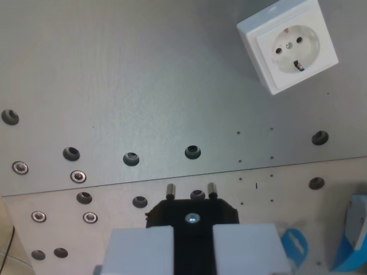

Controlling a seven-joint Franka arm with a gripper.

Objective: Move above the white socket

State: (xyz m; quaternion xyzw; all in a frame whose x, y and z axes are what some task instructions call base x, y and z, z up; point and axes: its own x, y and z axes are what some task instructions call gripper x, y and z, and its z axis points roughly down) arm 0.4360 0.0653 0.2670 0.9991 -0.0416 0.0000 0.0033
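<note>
The white socket lies flat on the grey plate at the wrist view's upper right, turned slightly askew, with its round recess and two holes facing up. My gripper is at the bottom centre, shut on a black plug. The plug's two metal pins point toward the plate. Its lower part is hidden between the pale fingers. The socket sits well up and to the right of the plug, with bare plate between them.
A row of dark holes and silver screws crosses the plate. A seam separates it from a lighter plate below. Blue and white objects stand at the bottom right edge.
</note>
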